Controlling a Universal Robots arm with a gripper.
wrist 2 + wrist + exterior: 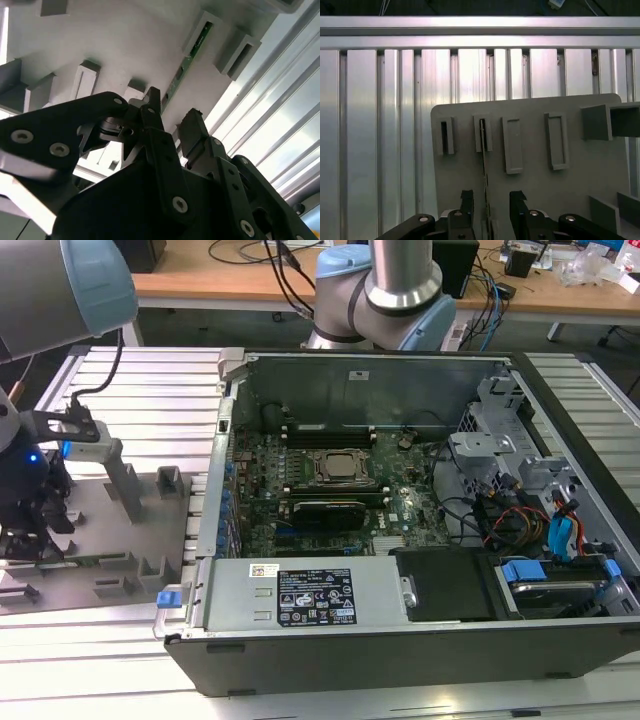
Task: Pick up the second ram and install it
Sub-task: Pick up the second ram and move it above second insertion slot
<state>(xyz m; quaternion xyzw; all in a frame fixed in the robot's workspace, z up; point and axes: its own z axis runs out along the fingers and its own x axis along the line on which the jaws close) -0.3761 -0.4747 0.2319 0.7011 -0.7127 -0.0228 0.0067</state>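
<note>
The slatted metal table carries a grey tray. On it I see the second ram standing on edge. Its long axis runs from a slot straight back between my gripper fingers, which are spread apart and clear of it.

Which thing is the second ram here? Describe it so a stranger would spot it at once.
On the slatted table, to the exterior view's left of the open computer case, lies a grey tray. The ram stands on edge in one of its slots, between the open jaws of the gripper. It is the one thin green strip on the tray.
</note>
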